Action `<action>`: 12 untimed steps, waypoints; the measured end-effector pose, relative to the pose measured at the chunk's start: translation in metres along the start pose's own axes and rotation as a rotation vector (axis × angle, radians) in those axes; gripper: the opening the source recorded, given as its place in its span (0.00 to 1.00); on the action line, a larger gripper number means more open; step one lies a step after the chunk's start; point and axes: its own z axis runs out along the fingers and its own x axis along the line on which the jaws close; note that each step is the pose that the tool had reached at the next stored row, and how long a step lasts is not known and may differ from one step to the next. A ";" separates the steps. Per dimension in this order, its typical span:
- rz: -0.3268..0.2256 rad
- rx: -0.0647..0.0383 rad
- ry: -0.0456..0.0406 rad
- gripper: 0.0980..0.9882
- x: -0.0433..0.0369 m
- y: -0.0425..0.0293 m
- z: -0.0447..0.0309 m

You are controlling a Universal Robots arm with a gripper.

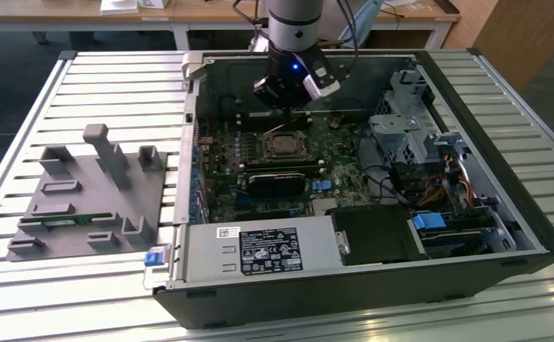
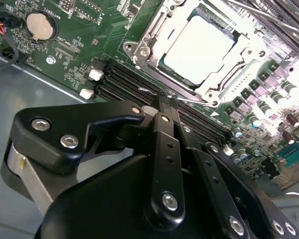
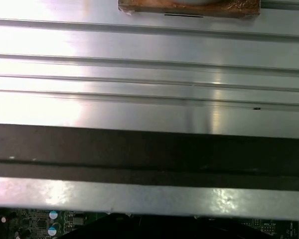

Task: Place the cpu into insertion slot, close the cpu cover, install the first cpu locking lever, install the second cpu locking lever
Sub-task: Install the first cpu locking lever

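Gripper [image 2: 165,101] pressed together, nothing seen pinched. Cpu [image 2: 199,50] sits under cover [image 2: 150,29], just ahead of fingertips. 1 thin metal rod [image 2: 194,98] runs crosswise at tips.

Dull silver metal cpu [image 2: 202,47], shiny metal cpu cover [image 2: 150,31], matt black end effector [image 2: 168,99], glossy ribbed metal table [image 1: 96,71]

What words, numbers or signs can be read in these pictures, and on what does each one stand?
None can be read with confidence.
Black label on the power supply: white print, too small.
White sticker beside it: too small.
White lettering on the motherboard: blurred.
Top of the cpu: washed out by glare.
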 end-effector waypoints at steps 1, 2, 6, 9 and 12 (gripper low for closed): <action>0.000 0.000 0.0000 0.01 -0.0006 0.0003 0.0002; 0.000 0.000 0.0000 0.01 -0.0015 0.0006 0.0005; 0.000 0.000 0.0000 0.01 -0.0056 0.0013 0.0024; 0.000 0.000 0.0002 0.01 -0.0073 0.0012 0.0041; 0.000 0.000 0.0001 0.01 -0.0088 0.0010 0.0065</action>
